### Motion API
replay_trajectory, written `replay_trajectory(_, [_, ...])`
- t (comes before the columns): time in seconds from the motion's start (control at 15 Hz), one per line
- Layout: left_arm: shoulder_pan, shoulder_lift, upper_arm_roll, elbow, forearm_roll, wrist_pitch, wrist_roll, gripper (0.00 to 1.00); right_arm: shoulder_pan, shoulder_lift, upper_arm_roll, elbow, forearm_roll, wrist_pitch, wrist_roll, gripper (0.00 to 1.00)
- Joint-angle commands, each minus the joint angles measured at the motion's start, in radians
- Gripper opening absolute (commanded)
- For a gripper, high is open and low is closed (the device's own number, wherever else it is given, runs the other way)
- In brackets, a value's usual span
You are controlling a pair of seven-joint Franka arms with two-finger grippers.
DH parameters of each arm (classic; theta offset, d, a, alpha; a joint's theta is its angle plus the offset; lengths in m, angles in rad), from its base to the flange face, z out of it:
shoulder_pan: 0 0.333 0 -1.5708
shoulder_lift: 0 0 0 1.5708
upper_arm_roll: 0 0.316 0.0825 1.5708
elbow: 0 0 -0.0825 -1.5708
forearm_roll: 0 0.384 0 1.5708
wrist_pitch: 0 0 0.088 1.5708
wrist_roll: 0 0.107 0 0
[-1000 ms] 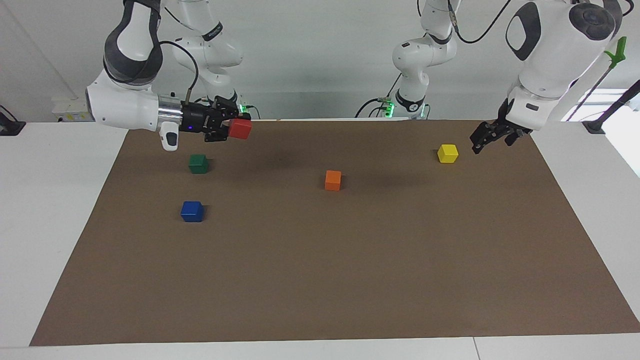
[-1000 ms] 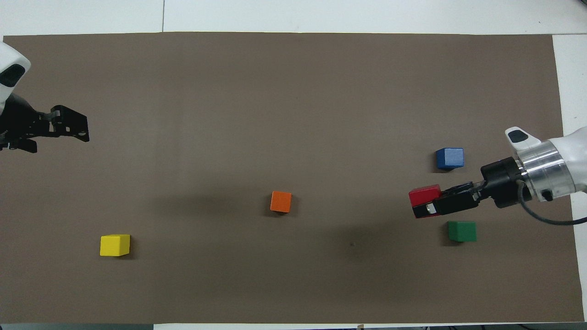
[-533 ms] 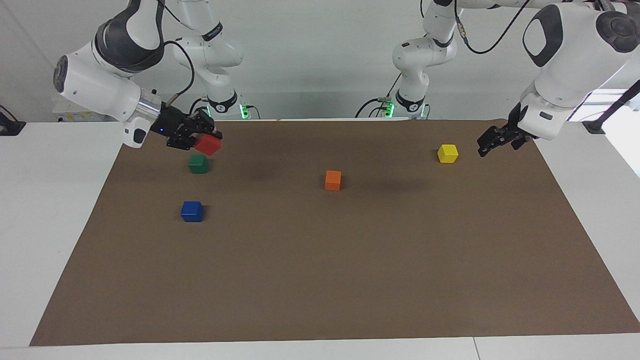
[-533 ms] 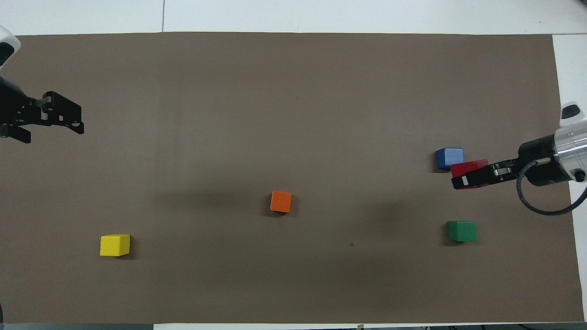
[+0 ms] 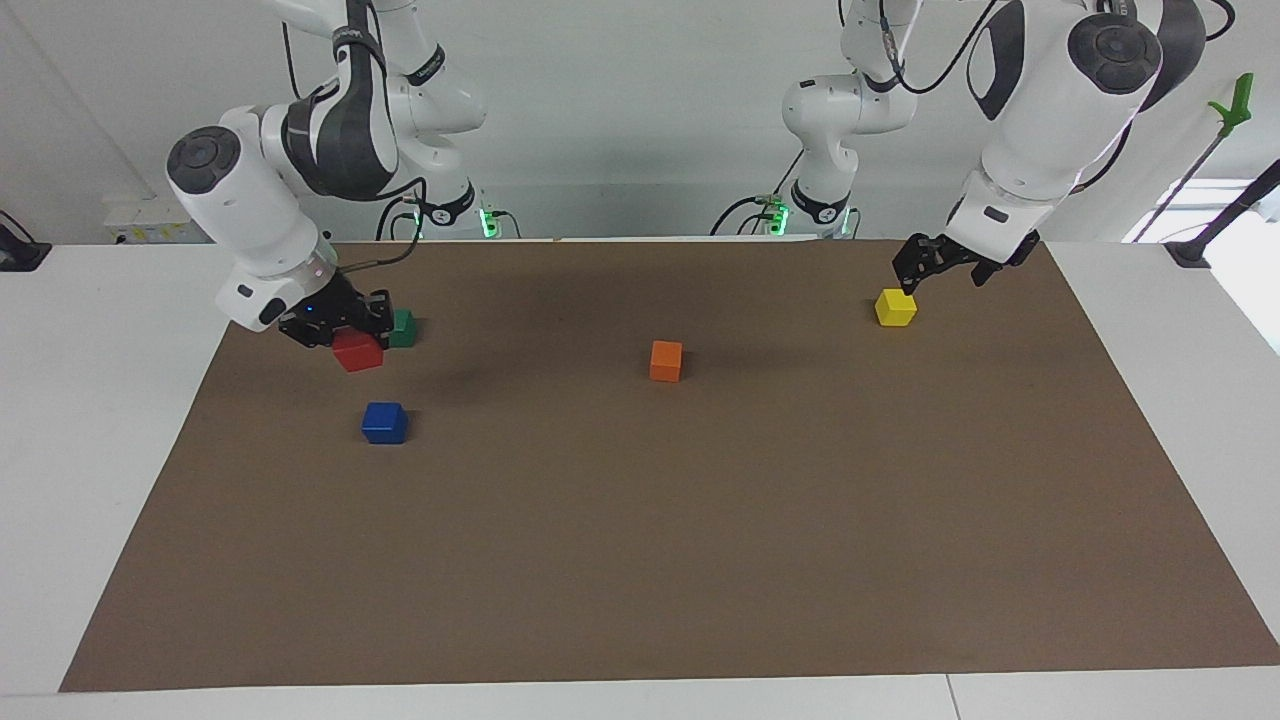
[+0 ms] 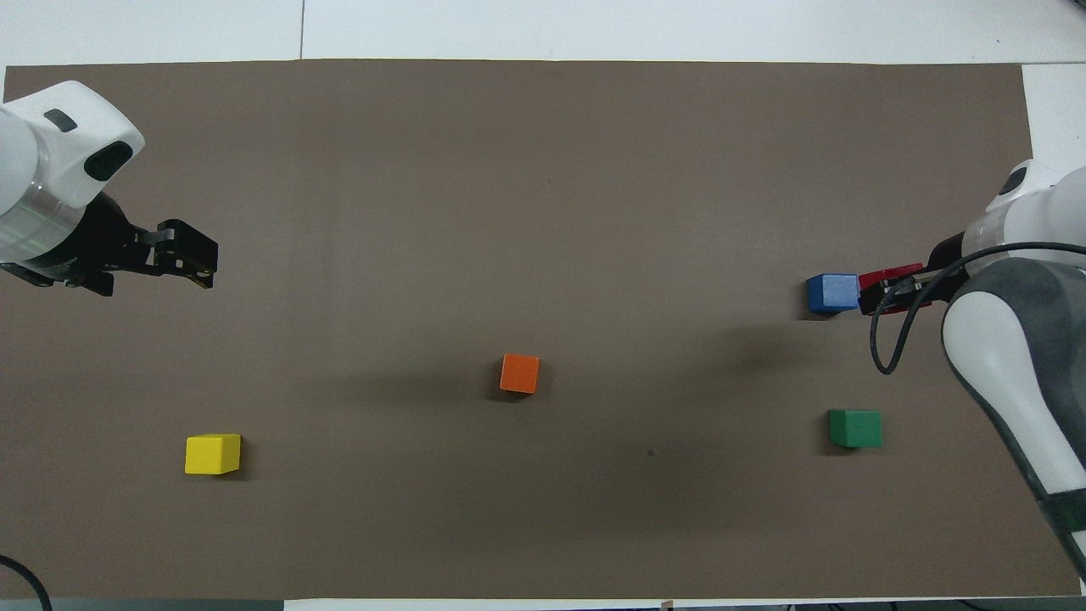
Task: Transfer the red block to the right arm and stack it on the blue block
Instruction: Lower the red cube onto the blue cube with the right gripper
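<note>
Since a second ago your right gripper (image 5: pixel 345 340) has swung from level to pointing down and carried the red block (image 5: pixel 358 352) away from the green block (image 5: pixel 402 328). It is clenched on the red block, which hangs at its fingertips above the brown mat (image 5: pixel 700 560), not touching it. In the facing view the blue block (image 5: pixel 384 422) sits on the mat at about five o'clock from the red block, apart from it, at the right arm's end of the table. From overhead, the red block shows at three o'clock of the blue block, just beside it.

Your left gripper (image 5: pixel 925 270) has shifted inward; it hangs released over bare mat. The orange block (image 5: pixel 666 360) has stayed mid-mat. You have no containers here.
</note>
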Motion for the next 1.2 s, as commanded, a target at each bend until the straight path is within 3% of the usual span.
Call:
replay_trajectory(0.0, [-0.018, -0.084, 0.050, -0.120, -0.026, 0.083, 0.020, 1.00, -0.004, 0.042, 0.004, -0.021, -0.044, 0.051, 0.072, 0.00])
replay_trajectory(0.8, [-0.003, -0.084, 0.051, -0.105, -0.047, 0.172, 0.021, 1.00, 0.020, 0.166, 0.004, -0.056, -0.077, 0.261, 0.144, 0.00])
replay_trajectory(1.13, [-0.009, -0.089, 0.051, -0.055, -0.047, 0.165, 0.023, 1.00, 0.008, 0.187, 0.004, -0.060, -0.077, 0.280, 0.154, 0.00])
